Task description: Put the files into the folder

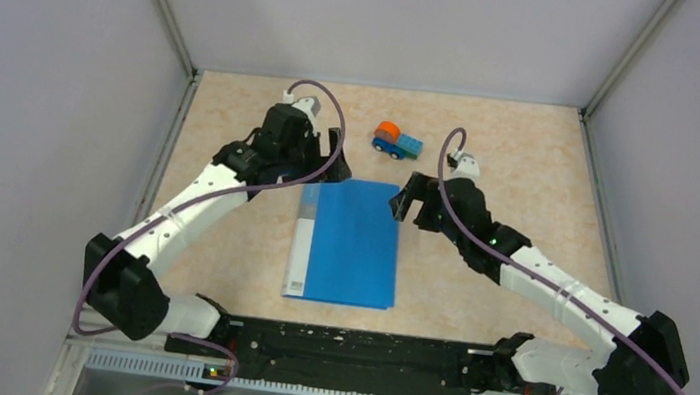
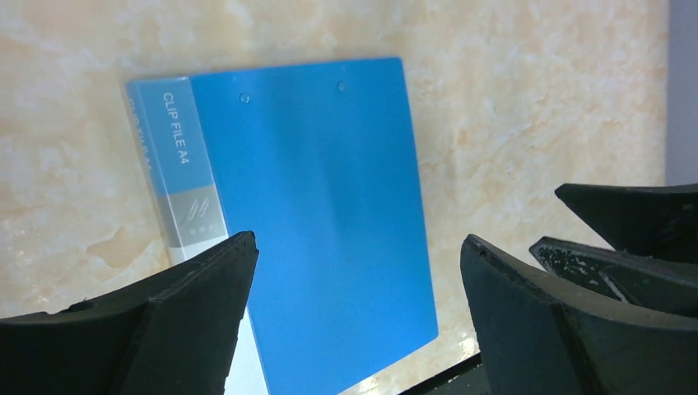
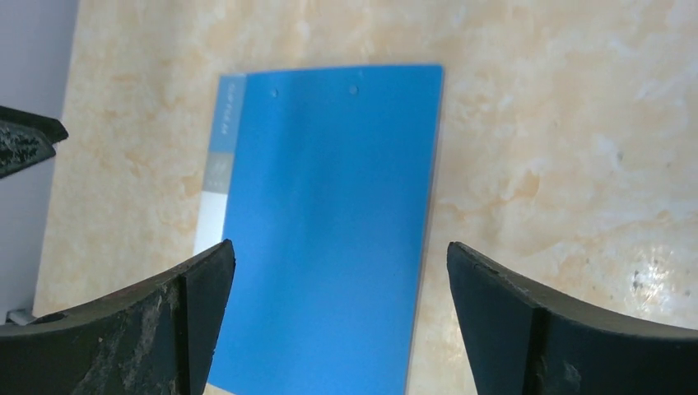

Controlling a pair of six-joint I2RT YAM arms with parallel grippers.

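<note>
Left gripper [image 2: 358, 244] and right gripper [image 3: 340, 248] both gape wide, holding nothing, at the closed blue folder's [image 1: 348, 243] upper corners mid-frame.

We see even, diffuse overhead light in all three views, bright and without harsh contrast. Ahead of the left gripper [image 2: 358, 240], a soft pale sheen lies across the cover of the folder [image 2: 321, 206]. The same wash shows ahead of the right gripper [image 3: 341, 245]. The black fingers [image 2: 165, 321] sit dark and slightly soft at the lower corners. Lettering on the spine strip [image 2: 177, 156] reads sharply. To the right of the right gripper, small glints speckle the tabletop [image 3: 576, 164]. From above, the arms cast only faint shadows.
</note>
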